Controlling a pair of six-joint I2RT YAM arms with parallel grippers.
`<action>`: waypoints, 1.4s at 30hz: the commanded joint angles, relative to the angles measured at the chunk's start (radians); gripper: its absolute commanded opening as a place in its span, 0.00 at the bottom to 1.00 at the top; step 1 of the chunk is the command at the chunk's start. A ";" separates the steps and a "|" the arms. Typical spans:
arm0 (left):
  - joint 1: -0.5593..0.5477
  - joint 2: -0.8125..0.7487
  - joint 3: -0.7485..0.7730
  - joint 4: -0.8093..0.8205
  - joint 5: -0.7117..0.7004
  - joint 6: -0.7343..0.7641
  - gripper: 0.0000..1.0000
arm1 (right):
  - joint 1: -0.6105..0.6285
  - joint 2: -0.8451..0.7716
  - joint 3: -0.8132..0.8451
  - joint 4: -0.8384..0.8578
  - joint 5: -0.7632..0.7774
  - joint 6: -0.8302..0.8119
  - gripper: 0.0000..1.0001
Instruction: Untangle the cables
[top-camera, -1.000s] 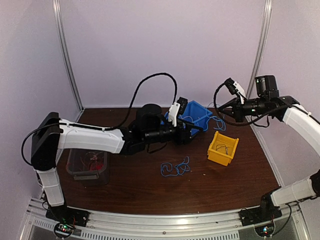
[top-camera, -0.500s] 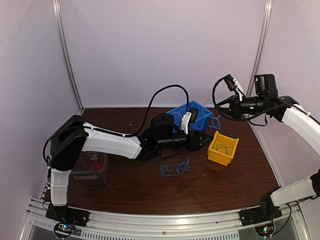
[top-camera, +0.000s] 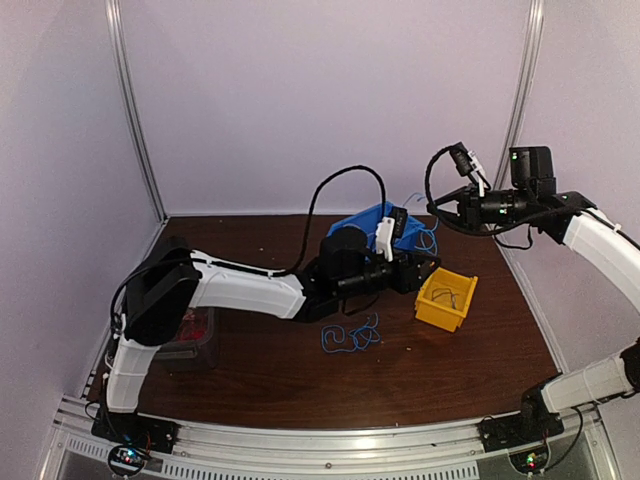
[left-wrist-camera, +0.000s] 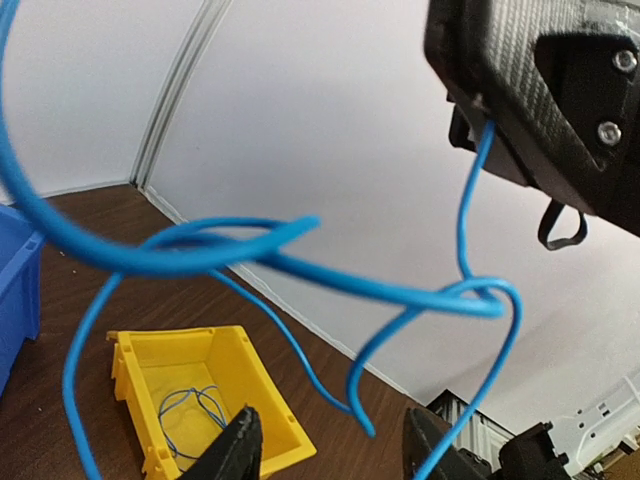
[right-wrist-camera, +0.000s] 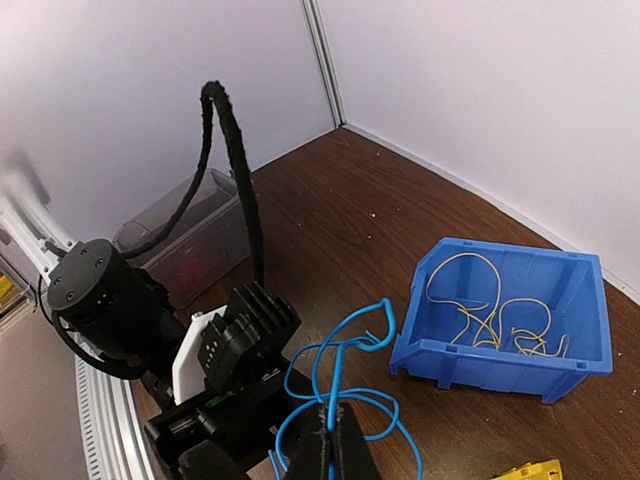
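The left end effector (left-wrist-camera: 335, 455) is reaching further out than a second ago, fingers spread wide and empty, with the blue cable (left-wrist-camera: 200, 255) looping just ahead of it. Above it, the right end effector (right-wrist-camera: 330, 435) is pinching that cable's top and dangling it, so a second grip looks close.

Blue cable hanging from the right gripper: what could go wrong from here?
1. The blue cable hangs from the right gripper in crossing loops. Pulling them apart could cinch a crossing into a knot.
2. The left gripper is open and facing those loops, so it might close on two strands at once.
3. The loose end appears to dangle near the yellow bin, which holds a thin blue wire. It could snag there.
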 joint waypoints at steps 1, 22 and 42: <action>0.005 0.024 0.047 0.052 -0.113 -0.010 0.47 | 0.006 -0.014 -0.013 0.034 -0.022 0.020 0.00; 0.021 0.143 -0.061 0.322 0.106 -0.266 0.00 | -0.005 0.009 0.081 0.097 -0.164 0.087 0.00; 0.067 0.172 -0.218 0.597 0.179 -0.515 0.02 | -0.127 -0.019 0.217 0.037 0.032 0.048 0.00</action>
